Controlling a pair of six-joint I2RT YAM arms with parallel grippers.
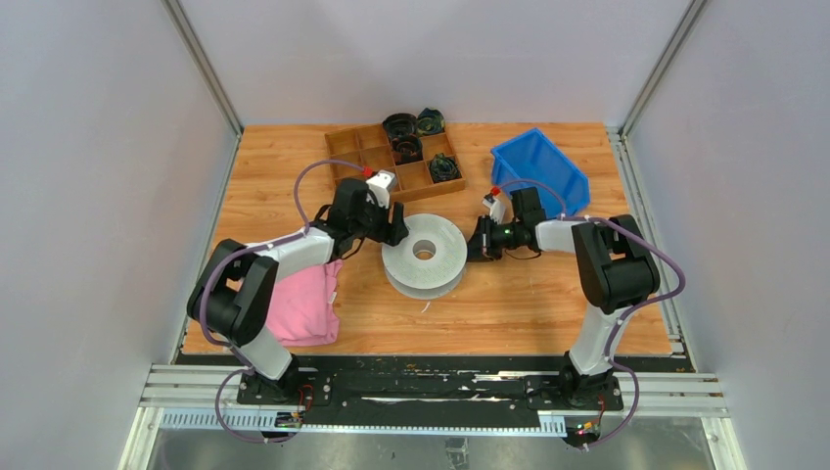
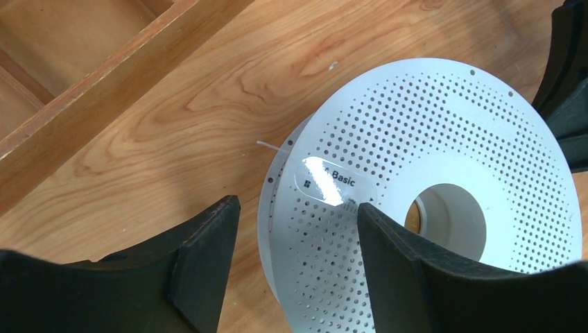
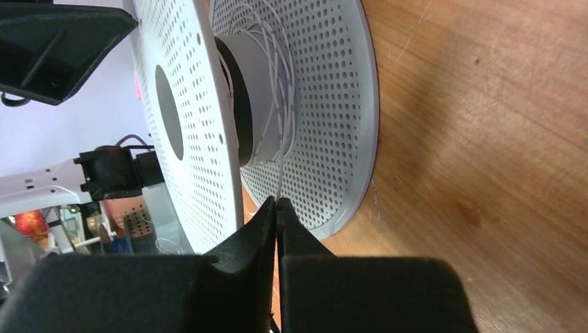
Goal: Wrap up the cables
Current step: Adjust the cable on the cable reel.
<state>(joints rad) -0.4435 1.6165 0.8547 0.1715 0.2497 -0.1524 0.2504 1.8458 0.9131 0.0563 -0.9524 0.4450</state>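
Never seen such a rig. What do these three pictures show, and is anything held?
Two robot arms stand at a wooden table. The wide picture looks down from above; the other two come from cameras on each wrist. In the middle lies a white perforated spool. Around it: a wooden tray holding dark coiled bundles, a blue bin, a pink cloth. The right end effector is shut on a thin white cable running to the spool's core. The left end effector is open, straddling the spool's rim.

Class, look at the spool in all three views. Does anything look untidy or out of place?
Yes. The cable on the hub of the spool lies in loose, crossing turns, not neat rows, and a stray end pokes out beyond its rim.
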